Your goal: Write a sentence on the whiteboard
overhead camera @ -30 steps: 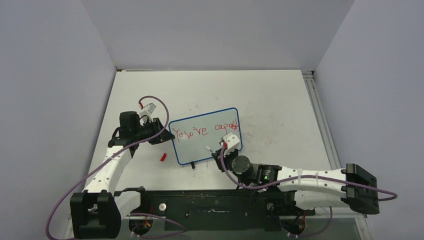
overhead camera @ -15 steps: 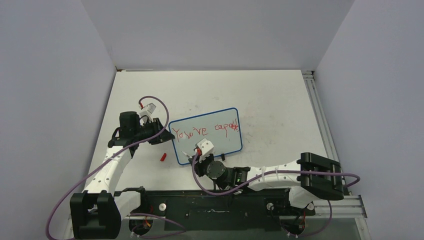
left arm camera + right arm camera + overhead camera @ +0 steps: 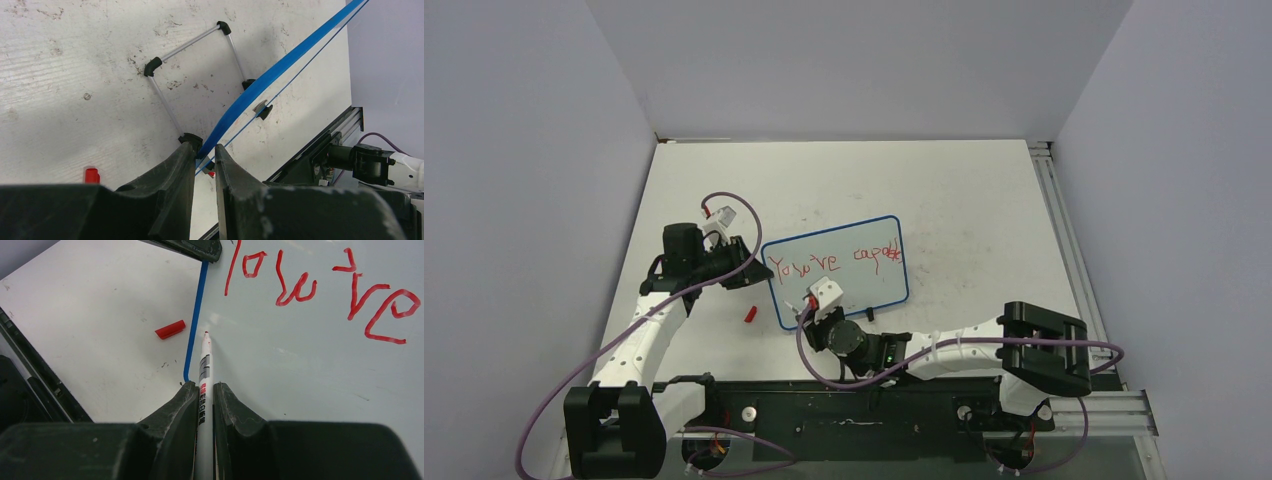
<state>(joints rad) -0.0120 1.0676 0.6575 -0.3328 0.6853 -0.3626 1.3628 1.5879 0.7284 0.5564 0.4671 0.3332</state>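
- board [image 3: 836, 270]: blue-framed, white, at the middle of the worktop [image 3: 984, 190], set slightly askew between the two arms.
- sentence [image 3: 834, 261]: one line of red lettering across the board's upper half, reading roughly "You're capable".
- left hand [image 3: 204, 150]: clenched on the board's blue frame at its left edge.
- right hand [image 3: 204, 387]: grasping a marker [image 3: 204, 365] by the barrel. The red tip points at the board's lower left, just inside the frame and below the "Y". It looks to be on the surface, though contact cannot be confirmed.
- cap [image 3: 170, 329]: red, lying on the worktop near the board's left edge and not touching it.
- stand [image 3: 190, 46]: thin metal rods with black corner pieces, on the worktop underneath the raised board, seen from the left wrist.
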